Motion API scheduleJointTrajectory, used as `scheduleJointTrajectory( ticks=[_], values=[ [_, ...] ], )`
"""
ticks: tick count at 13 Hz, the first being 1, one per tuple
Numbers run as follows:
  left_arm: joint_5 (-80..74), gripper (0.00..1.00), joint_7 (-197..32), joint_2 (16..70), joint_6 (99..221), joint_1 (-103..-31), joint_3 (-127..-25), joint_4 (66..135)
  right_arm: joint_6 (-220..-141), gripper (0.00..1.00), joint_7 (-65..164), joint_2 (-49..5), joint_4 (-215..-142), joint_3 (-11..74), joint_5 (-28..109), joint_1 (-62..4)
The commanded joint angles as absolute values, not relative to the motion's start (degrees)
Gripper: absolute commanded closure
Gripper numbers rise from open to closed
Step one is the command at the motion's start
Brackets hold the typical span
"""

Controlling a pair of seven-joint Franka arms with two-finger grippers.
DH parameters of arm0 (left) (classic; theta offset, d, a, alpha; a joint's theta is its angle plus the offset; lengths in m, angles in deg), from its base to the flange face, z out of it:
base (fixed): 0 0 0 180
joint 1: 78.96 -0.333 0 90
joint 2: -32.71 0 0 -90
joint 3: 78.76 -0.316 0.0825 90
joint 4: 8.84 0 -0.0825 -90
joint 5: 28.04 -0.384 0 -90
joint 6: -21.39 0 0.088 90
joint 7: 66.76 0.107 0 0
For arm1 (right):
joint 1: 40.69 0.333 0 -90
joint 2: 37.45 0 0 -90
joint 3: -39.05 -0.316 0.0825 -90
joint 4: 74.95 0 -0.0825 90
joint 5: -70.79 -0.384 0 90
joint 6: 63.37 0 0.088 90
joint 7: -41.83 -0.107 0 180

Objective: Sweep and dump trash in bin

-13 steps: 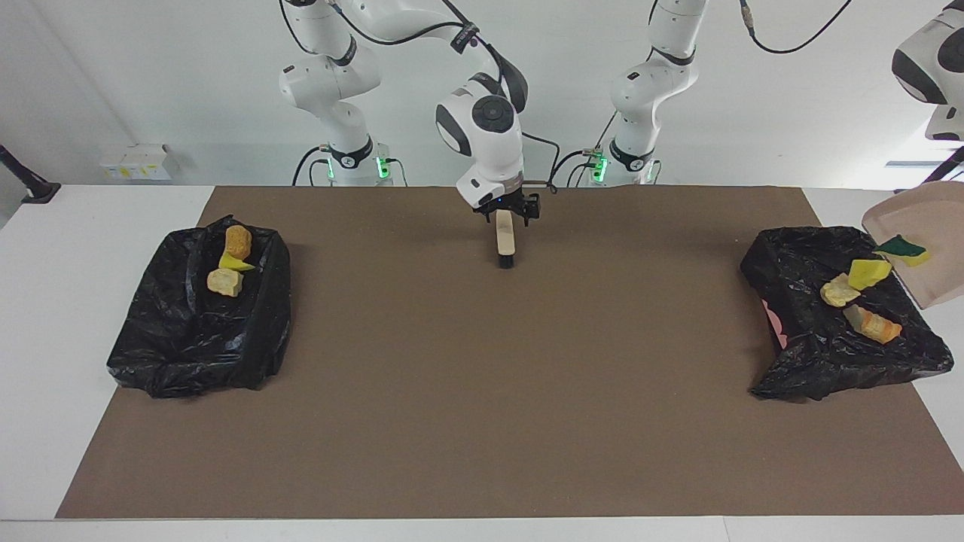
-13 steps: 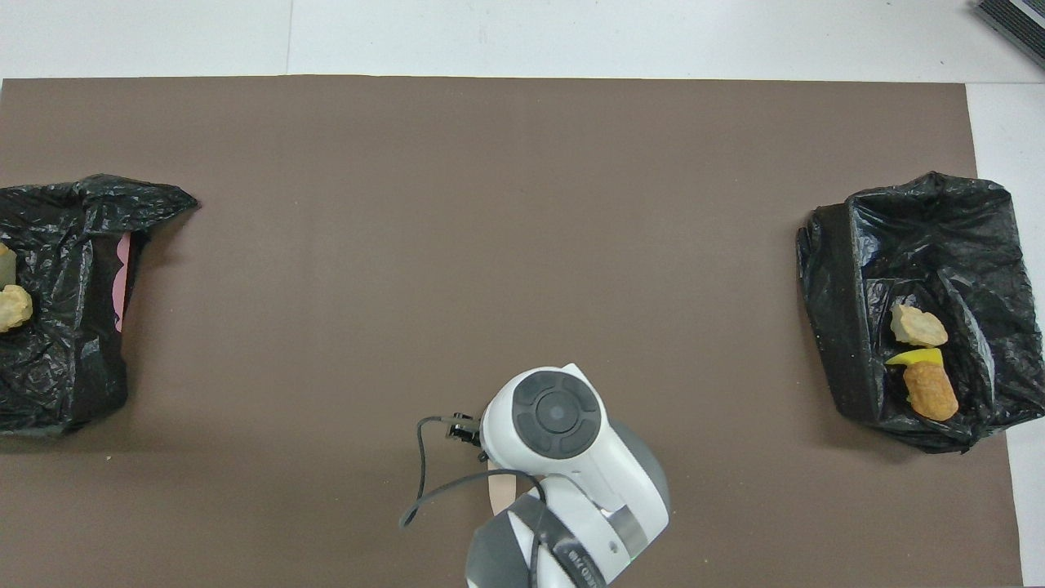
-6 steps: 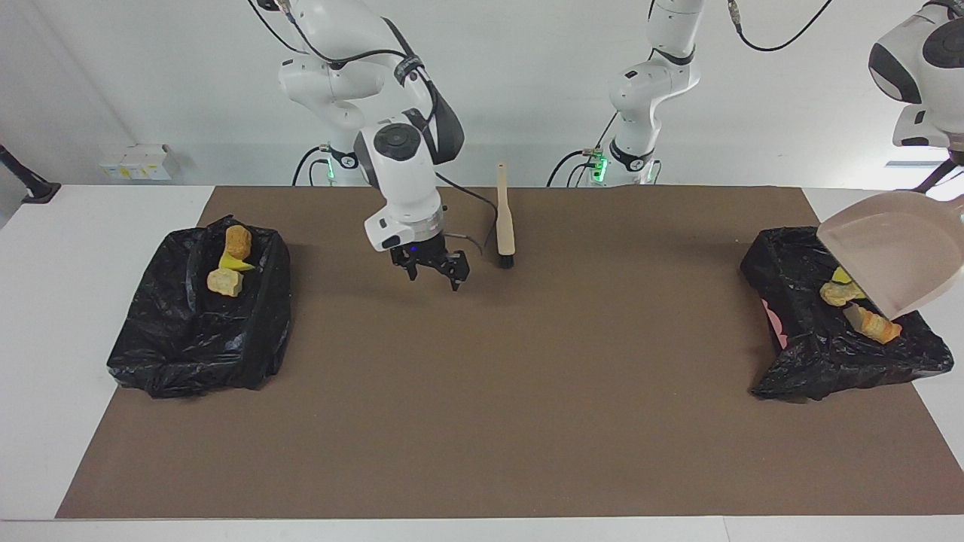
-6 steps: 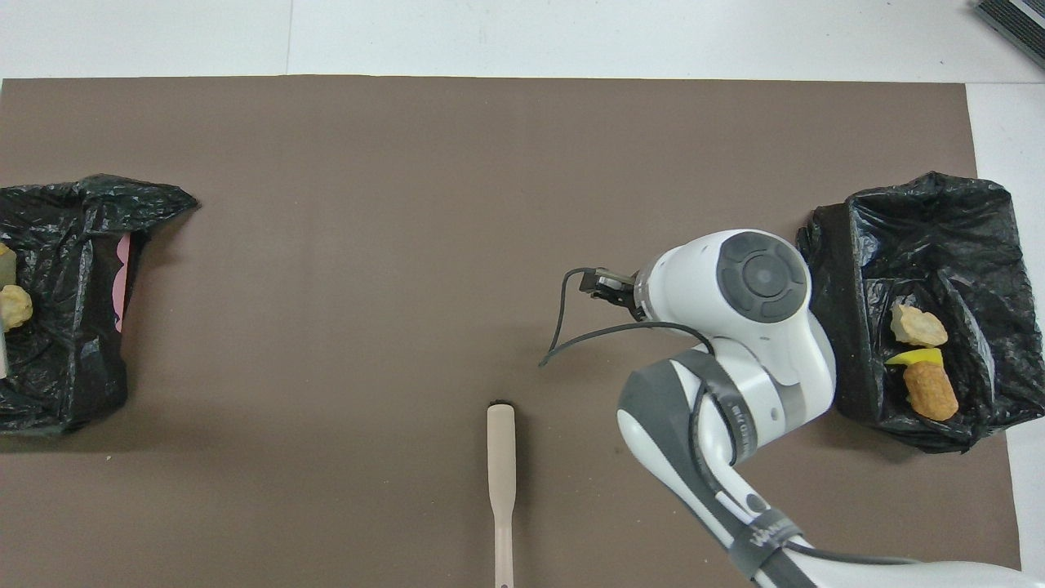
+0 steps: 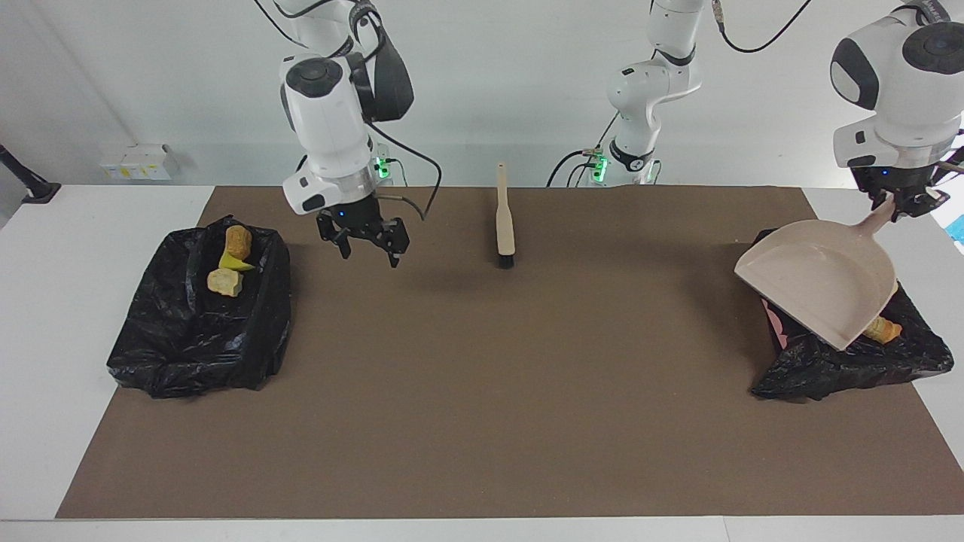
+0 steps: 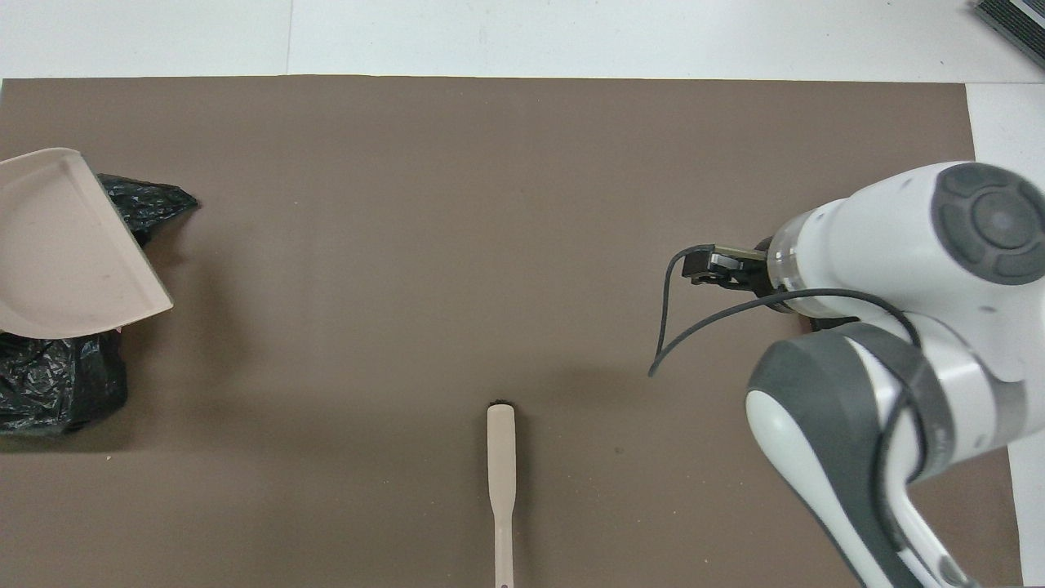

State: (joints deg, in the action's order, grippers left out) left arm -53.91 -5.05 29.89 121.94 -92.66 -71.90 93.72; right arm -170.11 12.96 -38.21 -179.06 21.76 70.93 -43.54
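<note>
Left end effector [image 5: 900, 205] is clenched on the handle of the beige plastic dustpan [image 5: 817, 278], holding it tilted over the crumpled black bag-lined bin [image 5: 851, 365] at the left arm's end of the counter [image 5: 482, 376]; one orange-tan lump of trash [image 5: 881, 330] peeks out in that bin beneath the pan. Right end effector [image 5: 367, 242] hangs released over the brown mat, beside the second black bag-lined bin [image 5: 199, 331], which holds three tan and yellow trash bits [image 5: 230, 263]. Beige brush with black bristles [image 5: 505, 222] lies on the mat between the bins.
</note>
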Motion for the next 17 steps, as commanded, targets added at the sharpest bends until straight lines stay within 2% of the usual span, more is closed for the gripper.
scheduleJointTrajectory(
  ticks=[1, 2, 4, 10, 13, 17],
  values=[
    [-48.37, 1.0, -16.18, 27.35, 118.61, -88.02, -72.78, 95.93, -158.6, 0.0, 15.98, -38.15, -169.98, 21.73, 71.93, -45.44],
    [-45.48, 1.0, -21.71, 26.83, 117.64, -86.01, -72.78, 96.54, -154.03, 0.0, 17.21, -37.98, -166.39, 22.87, 71.93, -45.52],
    [-42.03, 1.0, -33.31, 25.77, 116.41, -81.36, -72.78, 97.86, -148.91, 0.0, 17.92, -37.45, -163.64, 23.14, 71.93, -45.61],
    [-30.25, 1.0, -59.17, 25.76, 116.22, -67.3, -72.78, 97.77, -147.13, 0.0, 18.01, -37.8, -160.82, 24.81, 72.19, -45.7],
    [-27.36, 1.0, -71.4, 28.13, 121.91, -60.51, -72.78, 97.6, -146.43, 0.0, 18.27, -37.54, -159.06, 24.81, 73.76, -45.7],
    [-25.93, 1.0, -80.45, 34.71, 129.48, -53.84, -72.78, 97.33, -144.68, 0.0, 21.61, -37.28, -156.87, 25.16, 74.83, -45.17]
  ],
)
